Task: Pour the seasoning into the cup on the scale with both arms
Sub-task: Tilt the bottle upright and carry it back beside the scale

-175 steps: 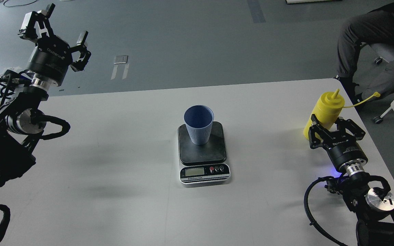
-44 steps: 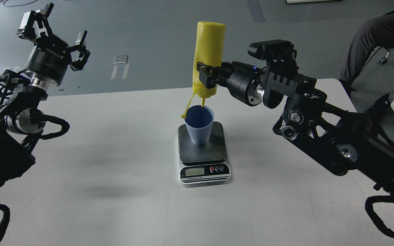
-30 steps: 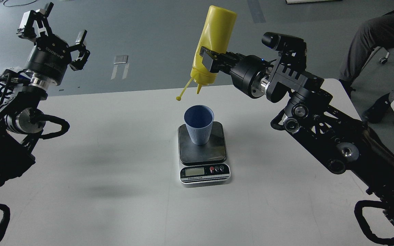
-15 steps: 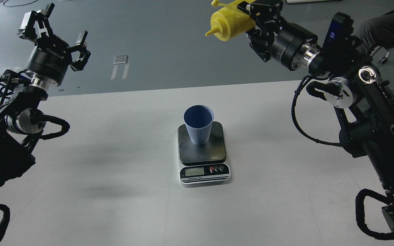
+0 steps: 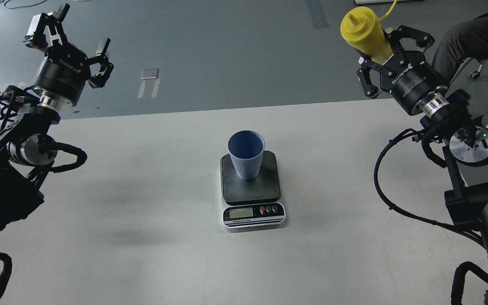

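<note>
The light blue ribbed cup (image 5: pixel 246 154) stands upright on the black platform of the digital scale (image 5: pixel 252 192) at the table's middle. My right gripper (image 5: pixel 390 46) is shut on the yellow seasoning bottle (image 5: pixel 364 31) and holds it high at the upper right, nozzle tilted up and left, far from the cup. The cap strap trails up out of view. My left gripper (image 5: pixel 68 40) is open and empty, raised at the far left, beyond the table's back edge.
The white table (image 5: pixel 142 203) spreads around the scale. A seated person's legs (image 5: pixel 468 38) are at the upper right, close behind my right arm. Grey floor lies beyond the table's back edge.
My right gripper has lifted the bottle off the cup, swung it up and to the right, and turned it from nozzle-down to nozzle-up. The left arm has barely moved.
</note>
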`<state>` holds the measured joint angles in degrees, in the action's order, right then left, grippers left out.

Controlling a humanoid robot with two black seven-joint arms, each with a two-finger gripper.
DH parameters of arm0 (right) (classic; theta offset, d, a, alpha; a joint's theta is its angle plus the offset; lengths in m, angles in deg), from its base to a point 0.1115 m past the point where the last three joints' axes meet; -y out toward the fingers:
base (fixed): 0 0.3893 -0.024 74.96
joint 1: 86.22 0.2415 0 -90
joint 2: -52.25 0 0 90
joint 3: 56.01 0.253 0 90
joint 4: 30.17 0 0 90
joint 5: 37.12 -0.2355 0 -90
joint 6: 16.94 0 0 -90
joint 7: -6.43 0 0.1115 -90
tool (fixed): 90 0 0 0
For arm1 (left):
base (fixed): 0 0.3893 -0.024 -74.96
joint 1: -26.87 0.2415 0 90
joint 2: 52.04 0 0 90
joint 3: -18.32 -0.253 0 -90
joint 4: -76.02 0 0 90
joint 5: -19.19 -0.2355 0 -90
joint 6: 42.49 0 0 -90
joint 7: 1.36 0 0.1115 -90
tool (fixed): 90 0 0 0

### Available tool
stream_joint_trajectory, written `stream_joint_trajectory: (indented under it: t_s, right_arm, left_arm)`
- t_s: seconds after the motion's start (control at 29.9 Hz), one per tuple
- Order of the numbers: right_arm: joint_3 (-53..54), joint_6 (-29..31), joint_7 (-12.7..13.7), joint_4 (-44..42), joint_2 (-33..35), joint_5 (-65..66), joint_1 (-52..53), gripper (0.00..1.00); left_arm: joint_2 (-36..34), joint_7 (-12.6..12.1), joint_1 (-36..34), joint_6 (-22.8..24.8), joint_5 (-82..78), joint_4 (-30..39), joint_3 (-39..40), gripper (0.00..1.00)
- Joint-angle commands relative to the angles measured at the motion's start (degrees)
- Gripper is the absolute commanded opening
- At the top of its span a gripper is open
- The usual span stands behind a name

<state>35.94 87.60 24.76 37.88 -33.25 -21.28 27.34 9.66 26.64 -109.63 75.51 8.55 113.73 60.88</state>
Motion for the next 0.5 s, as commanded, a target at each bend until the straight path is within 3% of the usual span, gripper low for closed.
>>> stream_joint_trajectory:
  t_s: [0.0, 0.1, 0.47]
  right_arm:
    - [0.34, -0.13, -0.4, -0.12, -1.85, -5.63, -3.95, 0.0]
    - [1.56, 0.05, -0.49, 0.32, -4.5, -8.19, -7.55, 0.0]
    - [3.42, 2.51, -1.37, 0.24, -4.5, -10.74, -15.73, 0.0]
  left_arm:
    - [-0.1, 0.0, -0.17, 0.0, 0.0, -0.01, -0.02, 0.98]
    - [0.08, 0.0, -0.17, 0.0, 0.0, -0.01, -0.02, 0.98]
    - [-0.01, 0.0, 0.09, 0.0, 0.0, -0.01, -0.02, 0.98]
